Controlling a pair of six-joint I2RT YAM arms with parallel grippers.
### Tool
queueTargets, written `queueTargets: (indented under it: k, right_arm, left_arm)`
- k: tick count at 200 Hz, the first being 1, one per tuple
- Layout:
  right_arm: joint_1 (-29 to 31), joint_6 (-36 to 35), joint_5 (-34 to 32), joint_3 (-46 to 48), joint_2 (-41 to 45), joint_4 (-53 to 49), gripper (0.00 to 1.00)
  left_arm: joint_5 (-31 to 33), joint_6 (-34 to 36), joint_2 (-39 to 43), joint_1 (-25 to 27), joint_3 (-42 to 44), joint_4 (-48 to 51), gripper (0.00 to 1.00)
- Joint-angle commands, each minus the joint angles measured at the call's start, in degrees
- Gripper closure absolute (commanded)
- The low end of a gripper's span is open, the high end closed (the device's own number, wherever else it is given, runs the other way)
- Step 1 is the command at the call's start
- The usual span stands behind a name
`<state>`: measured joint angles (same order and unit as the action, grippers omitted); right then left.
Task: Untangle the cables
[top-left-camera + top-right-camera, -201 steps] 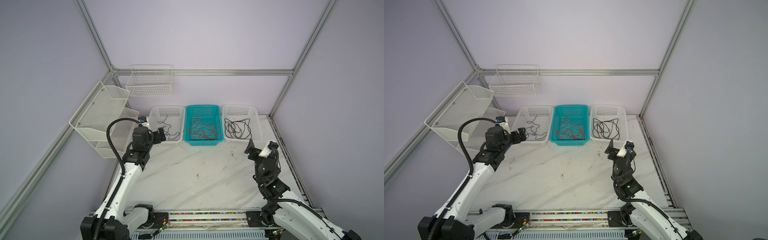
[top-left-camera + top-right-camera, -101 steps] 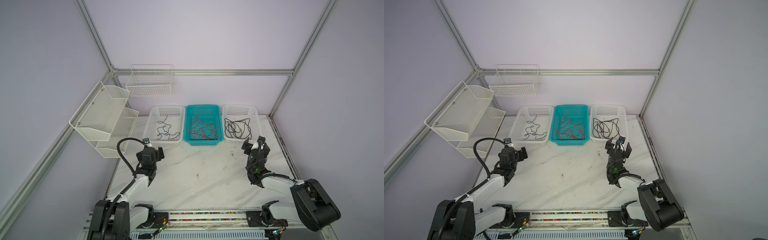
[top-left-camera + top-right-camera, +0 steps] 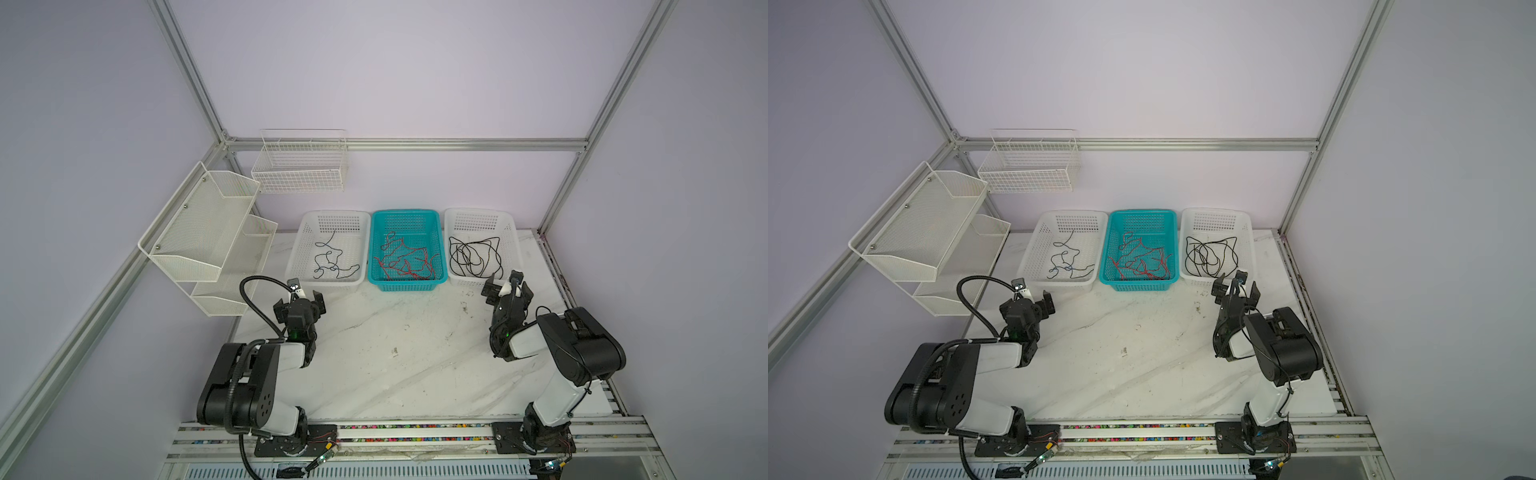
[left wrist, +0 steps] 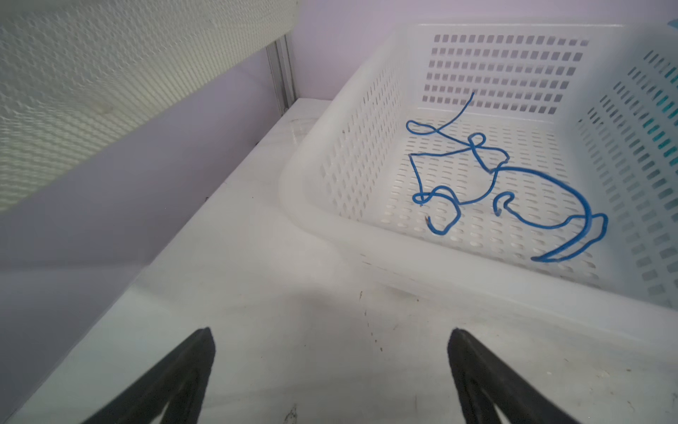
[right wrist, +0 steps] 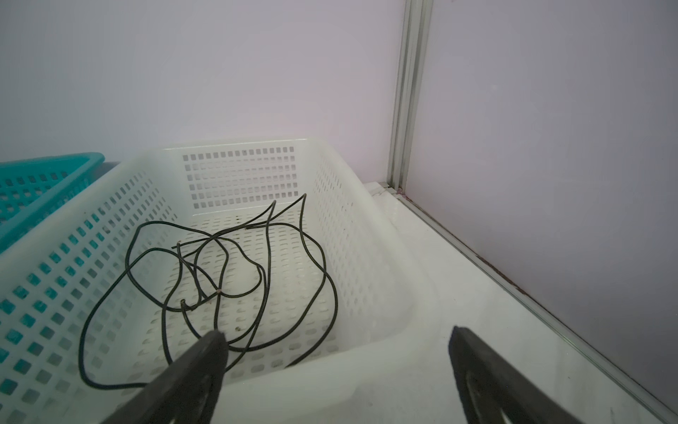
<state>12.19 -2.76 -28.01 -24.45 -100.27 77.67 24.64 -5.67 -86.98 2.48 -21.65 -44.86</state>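
Marble-white tabletop (image 3: 395,365), and both arms have just folded down low! Now the left gripper (image 3: 300,300) and right gripper (image 3: 506,289) gape empty. One thin blue cable (image 4: 495,172), red cables (image 3: 405,264) and black cables (image 5: 220,279) lie in separate perforated plastic baskets (image 3: 332,212). Job looks done.

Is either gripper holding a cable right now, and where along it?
Nothing is held. The left gripper and the right gripper are both open and empty; the blue cable, red cables and black cables lie loose.

Cables (image 3: 405,266) loose in separate baskets (image 3: 478,212)
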Motion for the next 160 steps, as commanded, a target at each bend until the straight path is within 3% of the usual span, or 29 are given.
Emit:
queueTargets:
  k: [1,14,26,38,160]
  right_arm:
    - [-3.3,-0.3,4.0,0.4,-4.0,11.1,0.03]
    - [-3.5,3.3,6.0,-2.1,-1.5,-0.3,0.03]
    - [-4.5,1.0,6.7,-1.1,-2.9,5.5,0.03]
    - [-4.5,2.6,6.8,-1.5,-1.7,2.2,0.03]
    - [-4.5,1.4,6.6,-1.3,-2.2,3.8,0.03]
  left_arm:
    - [-1.5,3.6,-3.7,-0.4,0.1,-10.8,0.00]
    - [-1.7,2.5,-3.0,-0.4,-0.3,-8.9,0.00]
    - [-1.8,2.9,-3.4,-0.4,0.1,-10.2,0.00]
    - [-1.9,3.1,-3.6,-0.4,0.4,-11.1,0.00]
    - [-2.0,3.2,-3.4,-0.4,0.6,-11.3,0.00]
